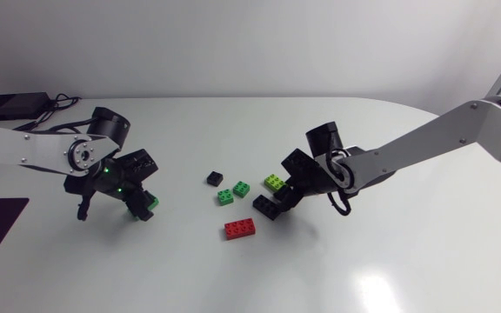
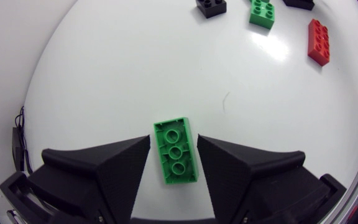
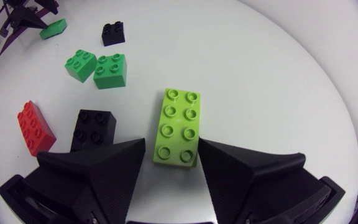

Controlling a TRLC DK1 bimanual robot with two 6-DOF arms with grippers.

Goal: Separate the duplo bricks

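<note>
The left gripper (image 1: 139, 207) sits low over the left part of the white desk (image 1: 381, 261), well in from its edges. Its fingers stand apart, with a green brick (image 2: 177, 152) lying on the desk between them, hollow underside up (a thin strip of white shows on each side of it). The right gripper (image 3: 171, 149) is near the desk's middle, also spread, straddling the near end of a lime brick (image 3: 179, 126), which lies studs up. Whether the fingers touch it cannot be told for certain. Just beside that gripper's finger lies a black brick (image 3: 95, 129), and next to that a red brick (image 3: 35, 127). Two small green bricks (image 3: 96, 68) sit touching, with a small black brick (image 3: 114, 33) beyond them.
</note>
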